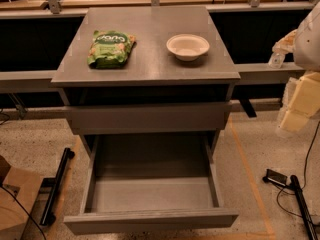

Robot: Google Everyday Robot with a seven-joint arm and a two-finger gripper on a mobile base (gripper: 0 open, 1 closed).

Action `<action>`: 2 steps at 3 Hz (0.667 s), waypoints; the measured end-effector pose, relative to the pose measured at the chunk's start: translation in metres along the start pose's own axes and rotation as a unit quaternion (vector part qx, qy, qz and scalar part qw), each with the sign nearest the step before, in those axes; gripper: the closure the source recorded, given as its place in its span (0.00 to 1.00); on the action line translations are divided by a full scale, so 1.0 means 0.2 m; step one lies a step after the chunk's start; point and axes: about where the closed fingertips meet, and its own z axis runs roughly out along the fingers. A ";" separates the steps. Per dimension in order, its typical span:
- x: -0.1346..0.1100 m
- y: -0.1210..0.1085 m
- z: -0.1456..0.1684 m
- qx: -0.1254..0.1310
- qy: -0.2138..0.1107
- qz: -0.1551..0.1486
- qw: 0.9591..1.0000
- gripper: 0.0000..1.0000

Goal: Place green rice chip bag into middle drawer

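Observation:
The green rice chip bag [110, 48] lies flat on the left part of the grey cabinet top [150, 66]. The middle drawer [152, 191] is pulled far out below, and its flat floor is bare. The robot's cream-coloured arm [302, 101] stands at the right edge of the camera view. My gripper [279, 54] is at the end of the arm, to the right of the cabinet and well above its top. It is well apart from the bag and holds nothing that I can see.
A white bowl [188, 46] sits on the right part of the cabinet top. A plain grey drawer front [150, 116] sits above the open drawer. A cardboard box [12, 199] and a black bar [56, 186] are on the floor at left, cables and a black stand [295, 194] at right.

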 end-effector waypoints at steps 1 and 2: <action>-0.01 -0.01 0.00 0.004 -0.003 -0.002 1.000 0.00; -0.10 -0.07 0.08 0.006 -0.038 0.001 0.999 0.00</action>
